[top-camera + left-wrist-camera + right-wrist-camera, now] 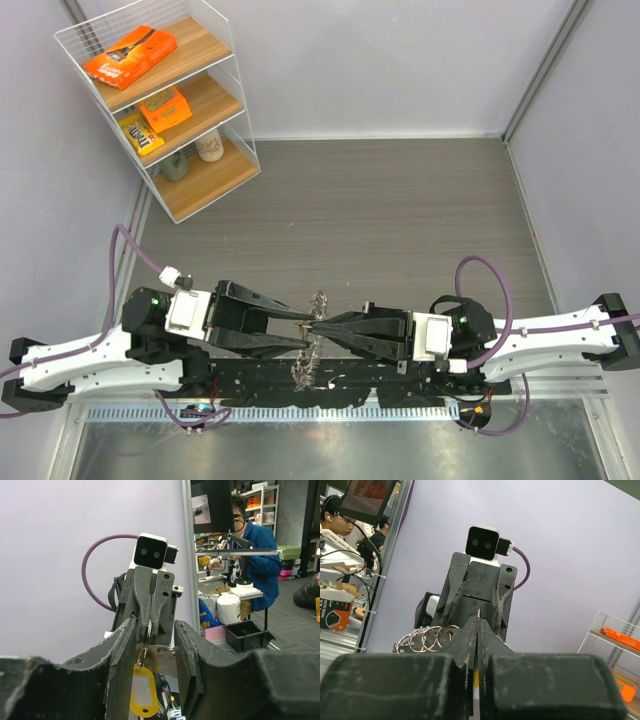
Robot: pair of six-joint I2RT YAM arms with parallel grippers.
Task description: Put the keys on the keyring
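**A:** From above, where is the keyring?

**B:** The keyring [317, 300] is held up off the bench [420, 210], bunched where the two arms meet nose to nose. Some of it shows beyond the fingertips and some dangles on the near side. The right hand [320, 332] is clenched on it. The left hand [304, 331] is released, with one finger on each side of the right hand's tips.

**A:** And the left wrist camera?

**B:** Its own fingers [122, 655] stand apart in the foreground. Between them, the right hand [149, 626] pinches a thin ring [144, 652], and a yellow tag [142, 690] hangs below it.

**A:** The right wrist camera?

**B:** The right hand's fingers [470, 635] are pressed together with a sliver of metal at the tips. A fan of silvery rings [427, 637] spreads to the left. The left hand's fingers [454, 592] are spread beyond them. I can't make out the keys in any view.
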